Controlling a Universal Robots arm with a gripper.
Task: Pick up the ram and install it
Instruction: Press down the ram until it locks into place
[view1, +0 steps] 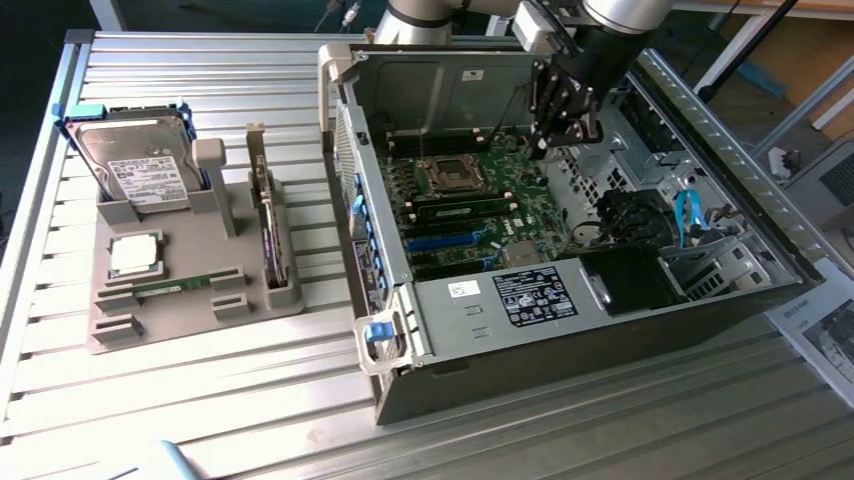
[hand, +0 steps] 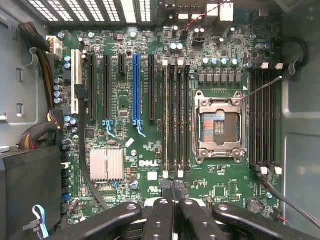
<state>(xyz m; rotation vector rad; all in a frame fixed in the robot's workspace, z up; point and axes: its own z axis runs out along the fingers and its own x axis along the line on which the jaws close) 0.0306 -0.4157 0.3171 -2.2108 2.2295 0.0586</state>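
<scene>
While the gripper (view1: 541, 148) hangs closed inside the open computer case (view1: 414, 80), nothing visible between its fingers, the ram (view1: 171, 286) stands on edge on the grey tray (view1: 180, 255), well apart from it, beyond the case wall. So the pickup is not done, I judge. Below the gripper the memory slots (hand: 176, 120) have open room above them; the case walls stand near.

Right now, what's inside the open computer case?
A green motherboard with an empty processor socket, a blue slot and a silver heatsink. The black box beside it hides whatever lies underneath.
</scene>
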